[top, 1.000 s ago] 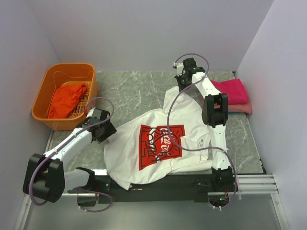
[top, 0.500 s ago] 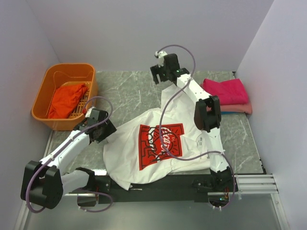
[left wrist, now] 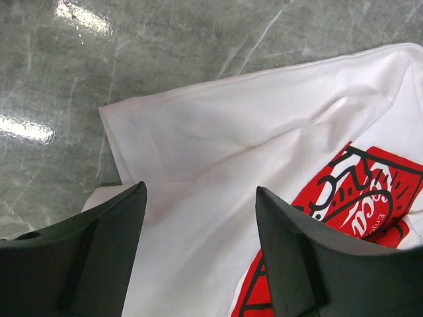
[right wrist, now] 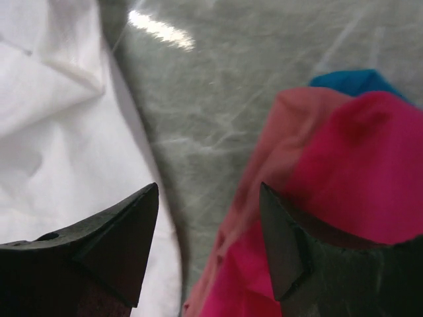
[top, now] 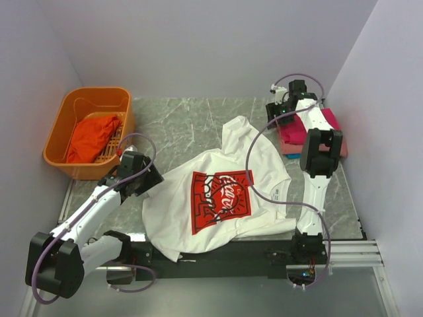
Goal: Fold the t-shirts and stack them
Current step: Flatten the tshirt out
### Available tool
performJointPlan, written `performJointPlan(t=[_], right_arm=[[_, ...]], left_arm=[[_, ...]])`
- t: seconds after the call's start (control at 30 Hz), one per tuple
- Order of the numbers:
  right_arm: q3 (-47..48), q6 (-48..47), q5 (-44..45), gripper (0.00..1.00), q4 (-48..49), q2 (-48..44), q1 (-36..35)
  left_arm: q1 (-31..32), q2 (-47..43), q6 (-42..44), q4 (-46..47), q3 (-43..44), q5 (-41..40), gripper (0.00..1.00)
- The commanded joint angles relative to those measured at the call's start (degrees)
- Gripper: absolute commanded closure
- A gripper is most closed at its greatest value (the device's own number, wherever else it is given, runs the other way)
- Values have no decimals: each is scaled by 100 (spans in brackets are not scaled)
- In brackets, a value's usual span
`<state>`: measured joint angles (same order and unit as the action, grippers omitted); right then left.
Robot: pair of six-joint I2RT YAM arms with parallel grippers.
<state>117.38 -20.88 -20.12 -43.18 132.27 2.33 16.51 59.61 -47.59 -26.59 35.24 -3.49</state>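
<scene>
Rightward I've swung the right gripper [right wrist: 208, 198], open and empty; my left gripper [left wrist: 198, 191], open too, sits nearer, the white t-shirt [left wrist: 225, 139] directly beneath, spreading right.

This looks like a robotics lab test cell. Plain pale walls [top: 198, 46] box in a grey marble-patterned surface [top: 192, 125] on three sides. Two white-and-black robot arms, the left arm [top: 89, 211] and the right arm [top: 313, 191], are mounted along its near edge beside an aluminium rail [top: 350, 251], with loose cables [top: 137, 135] looping over them.
</scene>
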Motion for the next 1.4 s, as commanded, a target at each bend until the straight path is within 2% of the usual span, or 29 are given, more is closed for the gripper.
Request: performJointPlan(t=[0.0,0.23,0.5,0.63,0.7,0.73,0.77,0.83,0.87,0.93,1.0,1.03,1.07,1.17,1.2,1.37], right_arm=[[293,-452,-150,31,-691,60,-453],[453,-548,-642,30,-947,405,-514],[865,-268,-45,31,-789,870,-611],[1250,-241,-27,31,-894,1081,-619],[1313,-249,-132,35,-955,1134,-611],[1331,-276,-211,39,-990,1135,-637],[1340,-311,-342,58,-1052,1143,-663],[1314,-521,-928,81,-1376,1100,-742],[1253,-722,-1106,98,-1569,1039,-873],[851,-855,-1484,100,-1606,644,-1032],[384,-839,-1722,100,-1274,-137,-1322],[-158,-821,-1802,100,-1115,-470,-1462],[-450,-812,-1863,100,-792,-1152,-1602],[-1523,-1048,-1567,100,-429,-2306,-2410],[-1743,-1119,-1530,100,-437,-2485,-2900],[-3070,-1278,-925,100,-342,-2759,-4230]], left_arm=[[-17,6,-39,154,-9,-38,28],[-17,50,-171,242,-149,-73,28],[-17,59,-171,233,-149,-73,28],[-17,6,-189,259,-176,-56,28],[-25,6,-189,259,-176,-38,28],[-17,6,-189,251,-176,-38,28],[-17,-2,-189,251,-176,-38,28],[-17,-29,-189,251,-176,-21,28],[-17,-38,-189,251,-176,-29,28],[-17,-73,-189,242,-167,-38,28],[-25,-99,-189,216,-167,-47,28],[-17,-125,-189,207,-158,-56,28],[-25,-134,-180,198,-150,-47,28],[-17,-161,-163,198,-132,-56,28],[-17,-152,-163,198,-123,-64,28],[-17,-117,-145,233,-132,-21,28]])
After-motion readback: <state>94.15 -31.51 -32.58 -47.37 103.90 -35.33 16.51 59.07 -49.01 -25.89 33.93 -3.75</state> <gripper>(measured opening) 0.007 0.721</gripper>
